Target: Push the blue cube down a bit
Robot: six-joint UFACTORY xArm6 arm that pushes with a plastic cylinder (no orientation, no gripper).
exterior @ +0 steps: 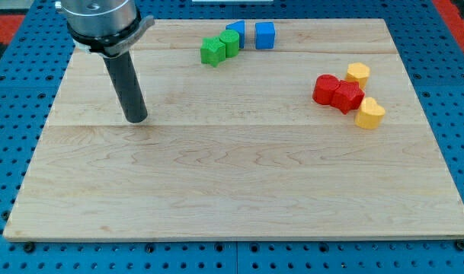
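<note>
The blue cube [265,35] sits near the view's top, right of centre on the wooden board [232,183]. A second blue block [236,30] lies just to its left, partly behind a green cylinder [230,43] and a green star-like block [212,52]. My tip [136,119] rests on the board at the view's left, far left of and below the blue cube, touching no block.
At the view's right lie two red blocks [325,88] [348,97] touching each other, a yellow block [358,73] above them and another yellow block [370,113] below right. A blue pegboard surface [11,152] surrounds the board.
</note>
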